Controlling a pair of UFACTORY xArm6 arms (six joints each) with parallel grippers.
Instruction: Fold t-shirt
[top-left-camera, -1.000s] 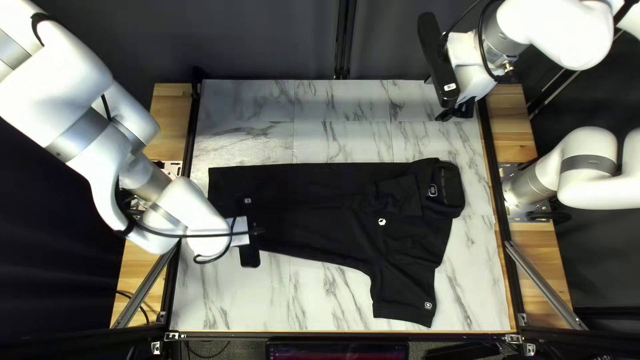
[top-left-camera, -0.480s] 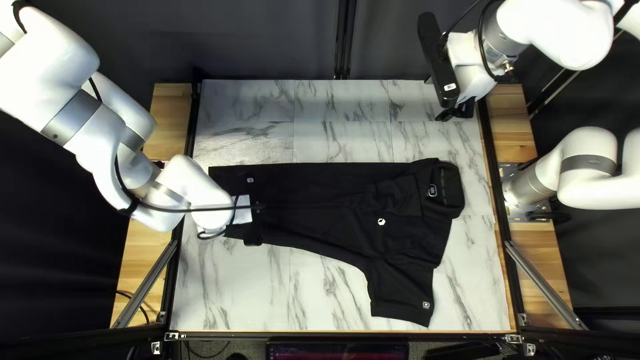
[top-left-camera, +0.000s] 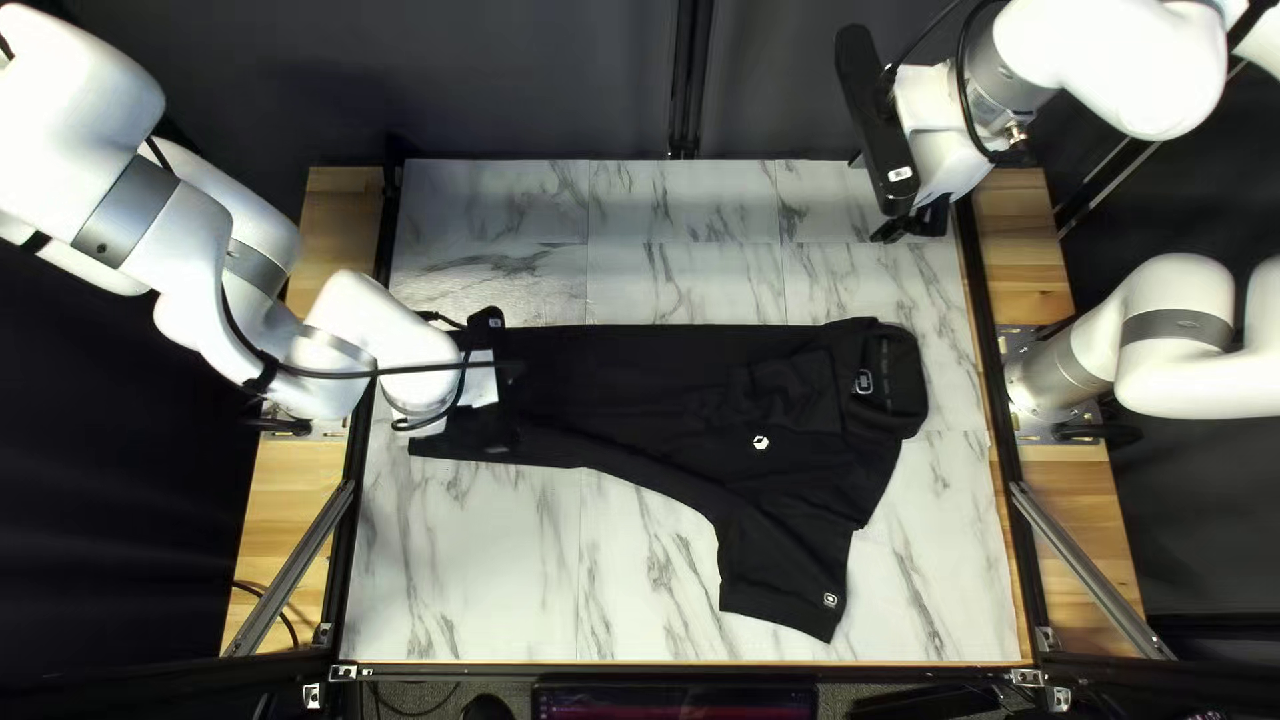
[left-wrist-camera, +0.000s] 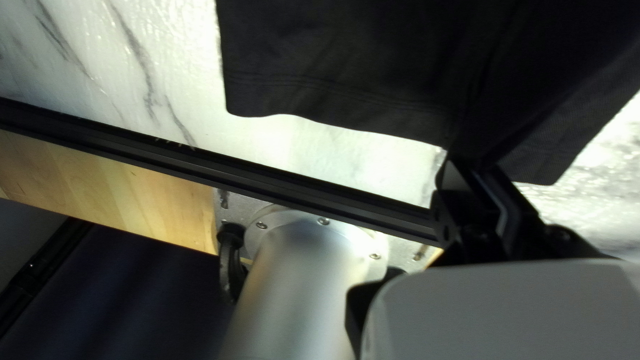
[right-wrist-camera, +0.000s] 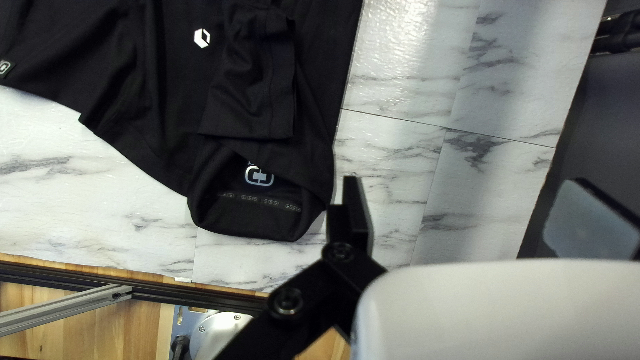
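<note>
T-shirt: 1, blk, on table, collar end twd R of top left view, hem (left-wrist-camera: 333, 110) end twd L
Sleeves: 2 short; one (right-wrist-camera: 250, 100) folded over the body nr collar, other (top-left-camera: 780, 580) spread out twd near edge
Collar (right-wrist-camera: 247, 217): 1, dark loop, partly open, w/ pale badge (right-wrist-camera: 259, 175) and a row of small marks inside
Pale badges: 3, i.e. 1 hexagonal on the body (top-left-camera: 762, 443), 1 at spread sleeve's cuff, 1 in collar
Cloth: mostly flat, soft wrinkles nr the folded sleeve; gathers into creases at hem
L gripper (top-left-camera: 480, 387): 1, at hem end; jaws narrow, pinched on t-shirt, prob. just a bit of hem, hard to be sure blk on blk
R gripper (top-left-camera: 914, 227): 1, nr far R corner of table, apart from t-shirt; jaws wide, nothing btwn
Arms: 2, white w/ grey bands, L arm (top-left-camera: 194, 260) reaching over table's L side, R arm (top-left-camera: 1120, 67) raised, crossing top edge of top left view
Table (top-left-camera: 667, 280): 1, white marble-look top, grey veins, thin seams
Wood strips: 2, light, one per side (L (top-left-camera: 287, 520), R (top-left-camera: 1020, 260))
Struts: 2, silver, slanted, L (top-left-camera: 291, 576) and R (top-left-camera: 1087, 567)
Room: dark curtain (top-left-camera: 534, 80) behind, 1 blk upright post (top-left-camera: 690, 80), 1 screen (top-left-camera: 674, 703) past near edge
</note>
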